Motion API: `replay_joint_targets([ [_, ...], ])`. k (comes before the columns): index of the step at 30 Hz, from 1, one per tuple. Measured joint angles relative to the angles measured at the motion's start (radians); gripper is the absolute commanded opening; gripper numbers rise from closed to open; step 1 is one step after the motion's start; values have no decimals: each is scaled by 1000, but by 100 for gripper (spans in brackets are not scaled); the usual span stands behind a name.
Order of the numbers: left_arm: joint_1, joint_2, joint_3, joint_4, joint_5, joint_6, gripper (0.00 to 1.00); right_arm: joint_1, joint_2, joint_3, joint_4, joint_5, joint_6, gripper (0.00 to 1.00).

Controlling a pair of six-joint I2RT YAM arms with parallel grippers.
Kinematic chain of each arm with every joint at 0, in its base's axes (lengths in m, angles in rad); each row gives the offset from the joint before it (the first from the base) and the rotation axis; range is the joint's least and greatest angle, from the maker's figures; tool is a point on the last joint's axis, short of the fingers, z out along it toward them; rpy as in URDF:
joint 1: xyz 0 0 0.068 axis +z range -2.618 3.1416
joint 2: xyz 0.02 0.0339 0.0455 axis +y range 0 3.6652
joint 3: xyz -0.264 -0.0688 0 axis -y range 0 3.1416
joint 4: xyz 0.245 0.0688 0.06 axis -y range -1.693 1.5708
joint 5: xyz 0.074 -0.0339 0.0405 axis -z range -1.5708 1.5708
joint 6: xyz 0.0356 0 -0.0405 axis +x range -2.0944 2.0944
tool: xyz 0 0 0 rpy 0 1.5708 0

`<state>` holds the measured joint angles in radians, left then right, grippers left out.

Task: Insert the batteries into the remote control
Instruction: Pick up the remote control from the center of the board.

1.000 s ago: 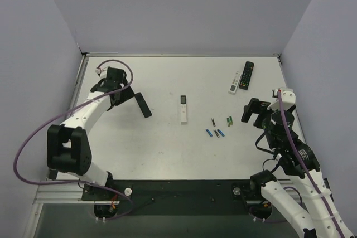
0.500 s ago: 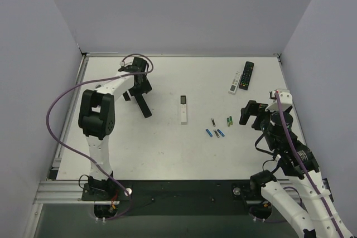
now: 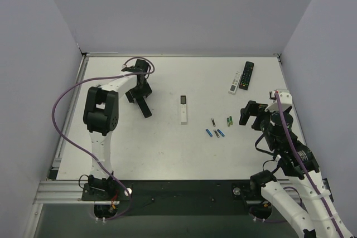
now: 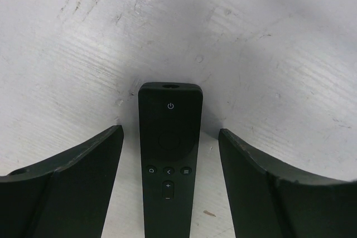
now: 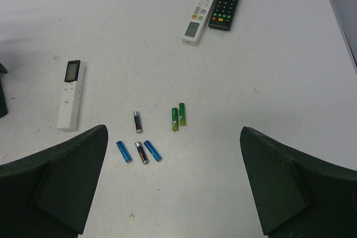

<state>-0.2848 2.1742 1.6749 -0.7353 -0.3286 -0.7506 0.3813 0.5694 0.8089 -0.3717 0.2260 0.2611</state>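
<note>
A slim black remote control (image 3: 144, 106) lies face up on the left of the table. My left gripper (image 3: 136, 90) is low over its far end. In the left wrist view the remote (image 4: 170, 160) lies between the two fingers with a bare gap on each side, so the gripper (image 4: 170, 137) is open. Several batteries (image 3: 217, 128) lie loose right of centre: two blue (image 5: 124, 151), two dark (image 5: 137, 121) and two green (image 5: 174, 119). My right gripper (image 3: 250, 112) hangs open to their right, above the table; in its wrist view (image 5: 173, 132) nothing is between its fingers.
A white remote with a small screen (image 3: 183, 109) lies at the centre, also in the right wrist view (image 5: 70, 95). A white remote (image 3: 235, 82) and a larger black one (image 3: 247, 75) lie side by side at the back right. Walls close off three sides.
My left arm has moved a short way right and down over the black remote's far end and settled around it. The right arm has barely shifted.
</note>
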Motion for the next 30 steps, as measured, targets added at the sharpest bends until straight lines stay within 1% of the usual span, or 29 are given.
replay_joint_targets([
  [2,0,0,-1,0,1,-2,74,0,0,0,0,-3,0,100],
  [3,0,0,-3,1,1,-3,69,0,0,0,0,-5,0,100],
  [6,0,-5,-14,7,1,-7,63,0,0,0,0,-8,0,100],
  [7,0,-9,-21,10,0,-7,57,0,0,0,0,-10,0,100],
  [9,0,-17,-33,14,0,-8,52,0,2,0,0,-16,0,100],
  [10,0,-22,-41,16,0,-8,46,0,3,0,0,-22,0,100],
  [13,0,-48,-76,31,14,-5,36,0,10,0,1,-52,0,100],
  [16,-4,-79,-119,40,44,-8,31,0,28,0,3,-111,0,100],
  [17,-6,-95,-140,45,56,-8,28,0,37,0,3,-126,0,100],
  [19,-11,-135,-183,51,89,-8,26,0,67,0,7,-179,6,100],
  [22,-21,-225,-262,90,153,-7,22,0,113,1,14,-256,16,100],
  [23,-24,-263,-290,115,178,-7,18,0,133,1,19,-297,22,100],
  [26,-34,-395,-383,211,263,-13,17,0,178,2,44,-409,36,100],
  [27,-37,-448,-422,262,301,-20,15,0,195,2,56,-446,48,100],
  [30,-44,-572,-513,402,405,-54,13,2,240,2,102,-547,95,100],
])
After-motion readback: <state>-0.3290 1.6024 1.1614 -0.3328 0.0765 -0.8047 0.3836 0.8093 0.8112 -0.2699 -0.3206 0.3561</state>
